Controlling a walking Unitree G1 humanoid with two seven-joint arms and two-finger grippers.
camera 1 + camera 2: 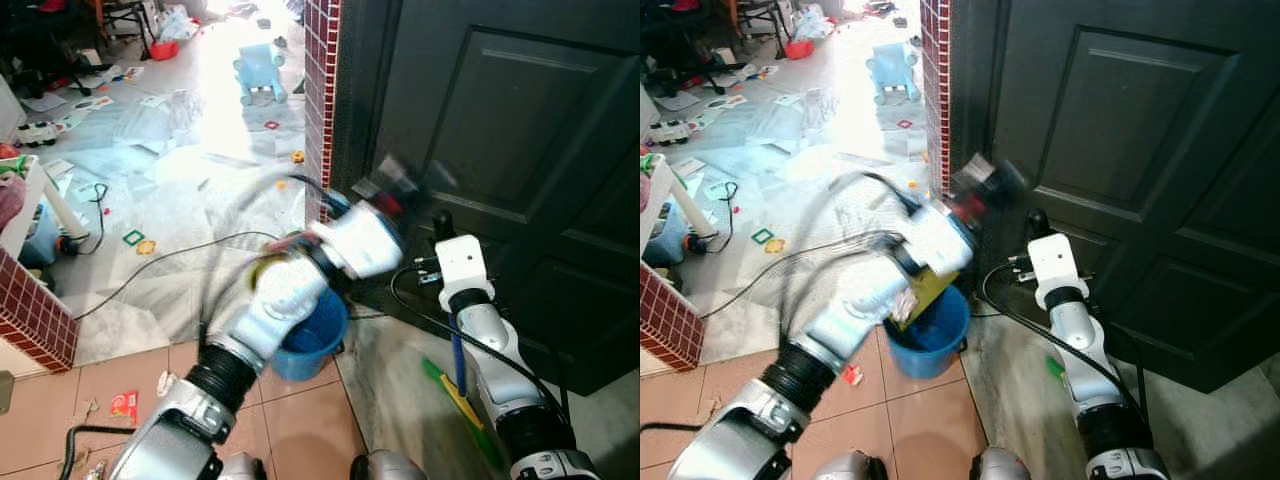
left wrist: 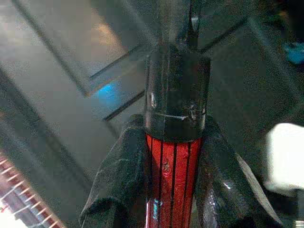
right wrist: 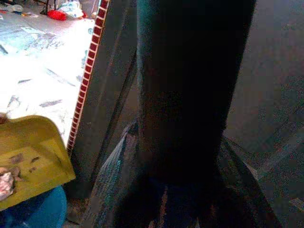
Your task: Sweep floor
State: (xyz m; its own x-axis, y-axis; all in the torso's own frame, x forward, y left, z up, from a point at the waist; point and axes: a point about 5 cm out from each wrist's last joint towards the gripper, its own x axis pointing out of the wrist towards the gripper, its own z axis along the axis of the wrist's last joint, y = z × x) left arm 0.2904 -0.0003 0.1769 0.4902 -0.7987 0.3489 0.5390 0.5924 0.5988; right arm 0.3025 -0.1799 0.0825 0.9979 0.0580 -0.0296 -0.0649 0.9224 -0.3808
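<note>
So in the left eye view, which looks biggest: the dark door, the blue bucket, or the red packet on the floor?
1. Dark door, by far the biggest.
2. Blue bucket, partly hidden behind the left arm.
3. Red packet, tiny on the tiles.
The packet looks smallest.

dark panelled door [image 1: 520, 150] fills the right side. red-and-white tiled pillar edge [image 1: 320, 100] just left of it. sunlit pale floor [image 1: 200, 150] beyond, littered with papers and small toys. light blue toy [image 1: 262, 72] lies far back. black cable [image 1: 170, 262] snakes across the floor. red wrapper [image 1: 124, 404] on terracotta tiles [image 1: 300, 420].
</note>
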